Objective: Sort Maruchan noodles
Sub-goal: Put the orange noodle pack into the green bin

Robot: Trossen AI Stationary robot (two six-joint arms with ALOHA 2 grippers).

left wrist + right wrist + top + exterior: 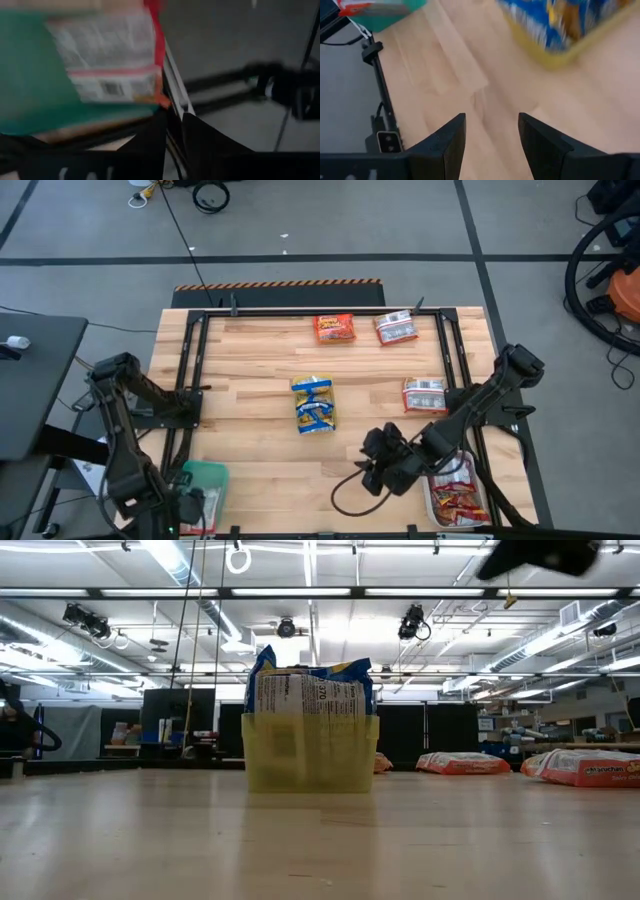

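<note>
Right gripper (pixel 490 131) hangs over bare wood near the table's front, fingers spread, nothing between them. Just ahead sits the yellow tray (pixel 314 420) stuffed with blue packets (pixel 313 402). Left gripper (pixel 172 131) is above the green tray (pixel 203 480) at the front-left corner, fingers a crack apart, empty; a silver packet (pixel 107 55) lies in that tray. Red packets (pixel 460 500) fill the white tray (pixel 432 502), front right. Loose packets lie further back.
</note>
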